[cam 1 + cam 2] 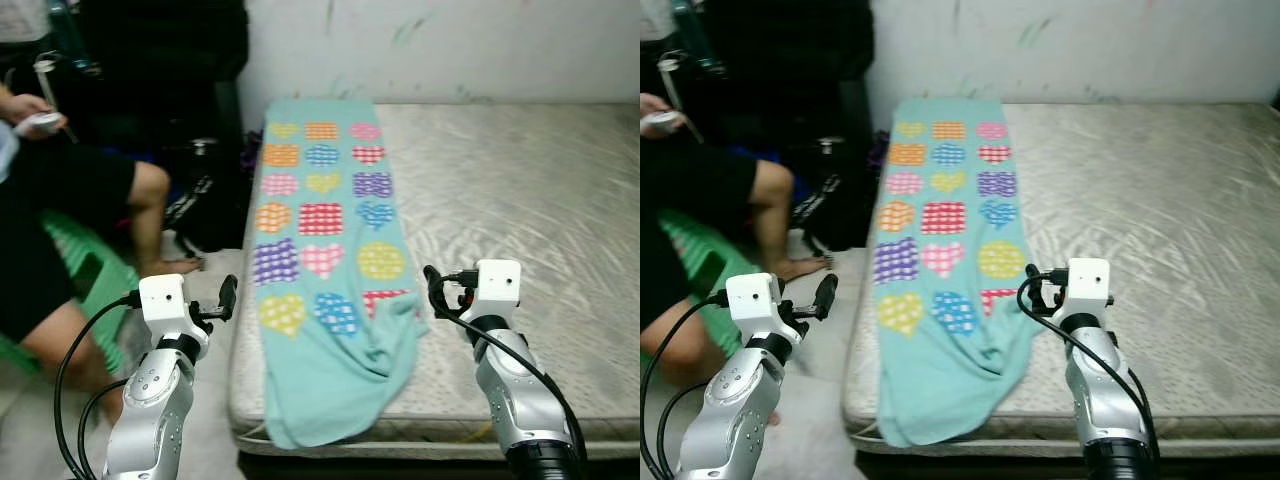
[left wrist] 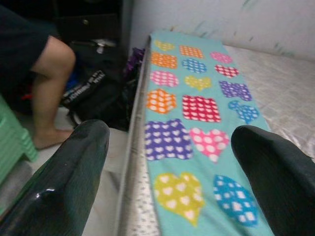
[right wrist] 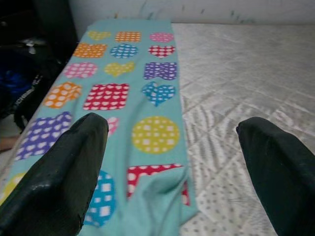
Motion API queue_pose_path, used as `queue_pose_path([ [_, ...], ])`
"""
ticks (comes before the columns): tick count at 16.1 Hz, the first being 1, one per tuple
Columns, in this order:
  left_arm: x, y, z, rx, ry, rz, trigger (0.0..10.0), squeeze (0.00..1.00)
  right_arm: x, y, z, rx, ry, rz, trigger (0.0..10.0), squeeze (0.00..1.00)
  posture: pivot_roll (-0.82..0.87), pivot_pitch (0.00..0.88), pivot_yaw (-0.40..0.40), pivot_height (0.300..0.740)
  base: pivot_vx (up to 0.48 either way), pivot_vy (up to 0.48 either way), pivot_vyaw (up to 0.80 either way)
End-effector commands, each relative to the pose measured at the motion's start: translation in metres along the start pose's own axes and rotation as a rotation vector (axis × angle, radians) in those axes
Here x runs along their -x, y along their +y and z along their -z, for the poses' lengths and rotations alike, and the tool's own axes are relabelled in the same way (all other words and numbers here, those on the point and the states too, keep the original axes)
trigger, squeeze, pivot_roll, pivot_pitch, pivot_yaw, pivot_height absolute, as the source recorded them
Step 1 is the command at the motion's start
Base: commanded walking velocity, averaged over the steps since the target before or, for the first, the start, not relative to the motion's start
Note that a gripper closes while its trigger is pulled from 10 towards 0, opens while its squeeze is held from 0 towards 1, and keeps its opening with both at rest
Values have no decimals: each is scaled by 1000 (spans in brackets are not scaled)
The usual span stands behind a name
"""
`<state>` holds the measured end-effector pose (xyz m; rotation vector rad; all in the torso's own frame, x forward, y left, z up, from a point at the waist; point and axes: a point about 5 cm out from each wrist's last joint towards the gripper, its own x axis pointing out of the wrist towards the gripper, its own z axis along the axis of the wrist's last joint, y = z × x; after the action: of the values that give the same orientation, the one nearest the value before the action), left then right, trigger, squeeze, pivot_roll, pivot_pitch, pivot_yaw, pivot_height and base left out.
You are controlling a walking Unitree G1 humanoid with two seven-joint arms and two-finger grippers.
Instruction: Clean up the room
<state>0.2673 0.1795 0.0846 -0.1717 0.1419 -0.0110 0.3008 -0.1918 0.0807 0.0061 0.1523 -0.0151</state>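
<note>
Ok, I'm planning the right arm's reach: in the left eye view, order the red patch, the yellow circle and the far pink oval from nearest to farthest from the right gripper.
Measured from the right gripper:
1. Red patch, just to its left, by the blanket's near end.
2. Yellow circle, further up the blanket.
3. Pink oval, at the wall end.

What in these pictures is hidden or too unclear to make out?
- Blanket: its near end is rumpled, so a fold hides part of the red patch.
- Person: cut off by the left edge in the head views.
- Small white object in the person's hand: too small to identify.
- Black bag on the floor: dark, with unreadable lettering in the left wrist view.
- Left tool and right tool: fingers blurred.
</note>
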Motion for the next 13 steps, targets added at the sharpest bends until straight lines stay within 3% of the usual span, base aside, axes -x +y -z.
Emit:
queue_pose_path([
  [1, -2, 0, -3, -12, -7, -2, 10000, 0, -1, 2, -3, 3, -8, -5, 10000, 0, -122, 0, 26, 740, 0, 319, 0],
  [4, -2, 0, -3, -12, -6, -3, 10000, 0, -1, 2, -3, 5, -8, -3, 10000, 0, -122, 0, 27, 740, 0, 305, 0],
  [13, -1, -1, -2, -19, -7, -3, 10000, 0, -4, 3, -5, 10, -15, -4, 10000, 0, -118, 0, 20, 740, 0, 0, 0],
])
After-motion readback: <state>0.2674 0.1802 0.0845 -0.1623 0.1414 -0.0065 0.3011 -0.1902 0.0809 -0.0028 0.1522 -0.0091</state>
